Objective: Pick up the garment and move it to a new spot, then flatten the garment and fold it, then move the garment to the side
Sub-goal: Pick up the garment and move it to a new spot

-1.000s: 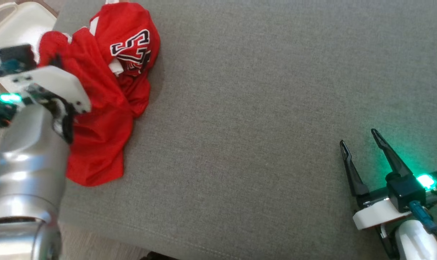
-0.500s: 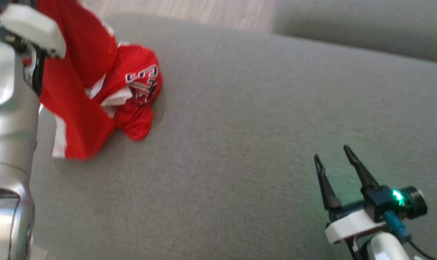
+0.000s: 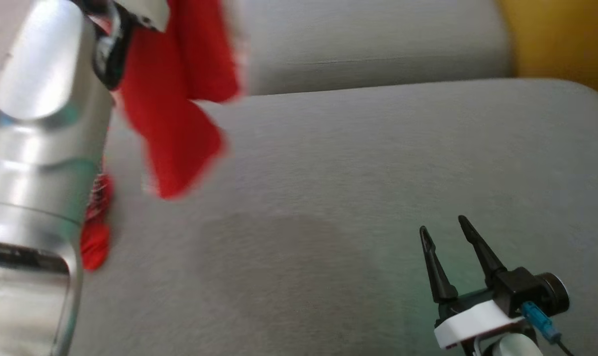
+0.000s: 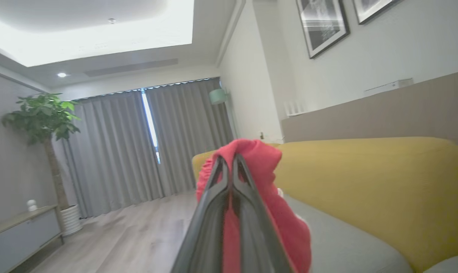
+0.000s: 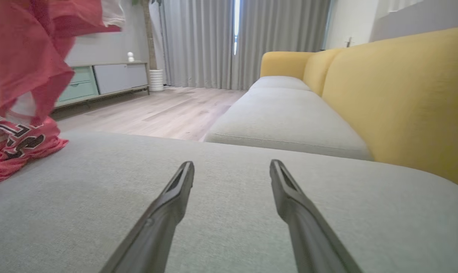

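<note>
The left gripper (image 4: 229, 161) has its two dark fingers pressed together on a bunched fold of the red mesh jersey (image 4: 268, 163), which bulges over the tips and runs down between them. The right gripper (image 5: 232, 163) stands with its jaws spread wide and nothing between them, hovering low over the grey woven seat cushion (image 5: 221, 212), well apart from the cloth.

Outward from the clamped fold, the jersey (image 3: 175, 123) hangs in a long blurred drape beside the silver left forearm (image 3: 36, 123). A separate red garment, the one with the black-and-white lettering (image 5: 18, 142), is on the cushion at the far left of the right wrist view. Behind the seat rises the mustard-yellow backrest (image 5: 395, 94).

A second ago the jersey lay as a crumpled heap on the cushion with the left gripper down in it. Now the arm has gone up and the jersey is airborne, pulled out into a hanging length. The head camera has also tipped upward, so the shift of the cushion in that view is no move of the furniture.

My reading is that the pick-up has succeeded and the carry to a new spot is starting. The trailing hem is already clear of the cushion, and the wide grey area before the right gripper (image 3: 443, 225) looks like the natural place to lay it.
</note>
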`<state>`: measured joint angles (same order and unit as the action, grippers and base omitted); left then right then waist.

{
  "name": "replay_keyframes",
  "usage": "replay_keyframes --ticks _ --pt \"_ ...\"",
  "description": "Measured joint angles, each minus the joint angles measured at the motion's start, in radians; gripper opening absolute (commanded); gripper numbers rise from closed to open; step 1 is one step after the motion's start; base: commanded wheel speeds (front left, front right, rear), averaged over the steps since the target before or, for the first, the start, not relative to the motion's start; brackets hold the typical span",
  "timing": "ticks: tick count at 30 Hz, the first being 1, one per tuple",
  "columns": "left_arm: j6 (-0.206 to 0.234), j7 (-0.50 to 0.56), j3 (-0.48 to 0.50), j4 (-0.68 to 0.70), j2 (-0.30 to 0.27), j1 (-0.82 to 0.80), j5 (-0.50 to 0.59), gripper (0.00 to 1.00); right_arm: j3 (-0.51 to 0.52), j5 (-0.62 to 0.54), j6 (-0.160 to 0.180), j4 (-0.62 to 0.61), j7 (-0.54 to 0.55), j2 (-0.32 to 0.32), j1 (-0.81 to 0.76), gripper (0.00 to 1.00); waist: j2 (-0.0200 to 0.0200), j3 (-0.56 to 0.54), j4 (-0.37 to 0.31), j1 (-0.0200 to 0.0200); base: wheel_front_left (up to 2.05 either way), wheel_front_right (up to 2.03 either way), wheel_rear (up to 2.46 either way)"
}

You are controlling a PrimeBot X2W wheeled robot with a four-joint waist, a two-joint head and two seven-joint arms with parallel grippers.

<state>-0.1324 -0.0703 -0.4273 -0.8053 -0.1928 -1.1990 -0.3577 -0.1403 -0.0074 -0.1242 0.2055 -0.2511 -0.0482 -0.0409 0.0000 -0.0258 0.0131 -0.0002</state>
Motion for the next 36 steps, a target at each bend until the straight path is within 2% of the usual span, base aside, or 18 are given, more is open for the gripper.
replay_keyframes --ticks 2,7,12,15,19,24,25,26,27,30,31,36 --pt "0.0 -0.008 -0.01 0.005 0.011 0.026 -0.021 0.0 -0.006 0.0 0.0 -0.001 0.0 0.0 0.0 1.0 0.0 -0.006 -0.058 0.0 0.0 0.0 0.0" --pt "0.002 -0.122 -0.036 0.007 0.072 0.072 -0.021 0.0 -0.018 0.007 0.0 -0.004 0.0 0.0 -0.002 1.0 0.0 -0.01 -0.194 0.0001 0.0 0.0 0.0" --pt "0.002 -0.174 -0.098 -0.003 0.151 0.14 -0.021 0.0 -0.019 0.008 0.0 -0.014 0.0 0.0 -0.004 1.0 0.0 0.004 -0.284 0.0001 0.0 0.0 0.0" --pt "0.026 -0.183 -0.115 -0.002 0.176 0.29 -0.027 0.0 -0.021 0.019 0.0 -0.014 0.0 0.0 -0.01 1.0 0.0 0.027 -0.294 0.0003 0.0 0.0 0.0" --pt "0.081 -0.183 -0.107 0.06 0.165 0.598 -0.049 0.0 -0.028 0.027 0.0 -0.014 0.0 0.0 -0.01 1.0 0.0 0.045 -0.278 0.0002 0.0 0.0 0.0" --pt "0.106 -0.183 -0.163 0.17 0.151 0.911 -0.14 0.01 -0.023 0.021 0.0 -0.011 0.0 0.0 -0.011 1.0 0.0 0.047 -0.232 0.0002 0.0 0.0 0.0" --pt "0.106 -0.183 -0.181 0.191 0.15 0.945 -0.155 0.32 -0.021 0.017 0.0 -0.009 0.0 0.0 -0.011 1.0 0.0 0.045 -0.221 0.0002 0.0 0.0 0.0" --pt "0.106 -0.183 -0.181 0.191 0.15 0.945 -0.155 0.94 -0.021 0.017 0.0 -0.009 0.0 0.0 -0.011 1.0 0.0 0.045 -0.221 0.0002 0.0 0.0 0.0" --pt "0.127 -0.182 -0.197 0.239 0.15 0.99 -0.179 1.0 -0.017 0.007 0.0 -0.008 0.0 0.0 -0.015 1.0 0.0 0.039 -0.196 0.0002 0.0 0.0 0.0" --pt "0.164 -0.182 -0.191 0.349 0.149 1.029 -0.158 1.0 -0.011 -0.007 0.0 -0.004 0.0 0.0 -0.04 1.0 0.0 0.022 -0.153 0.0002 0.0 0.0 0.0" --pt "0.164 -0.182 -0.191 0.349 0.149 1.029 -0.158 1.0 -0.011 -0.007 0.0 -0.004 0.0 0.0 -0.04 1.0 0.0 0.022 -0.153 0.0002 0.0 0.0 0.0" --pt "0.225 -0.182 -0.12 0.511 0.146 1.159 -0.057 1.0 0.021 -0.009 0.0 0.007 0.0 0.002 -0.108 1.0 0.0 -0.021 -0.081 0.0001 0.0 0.0 0.0"
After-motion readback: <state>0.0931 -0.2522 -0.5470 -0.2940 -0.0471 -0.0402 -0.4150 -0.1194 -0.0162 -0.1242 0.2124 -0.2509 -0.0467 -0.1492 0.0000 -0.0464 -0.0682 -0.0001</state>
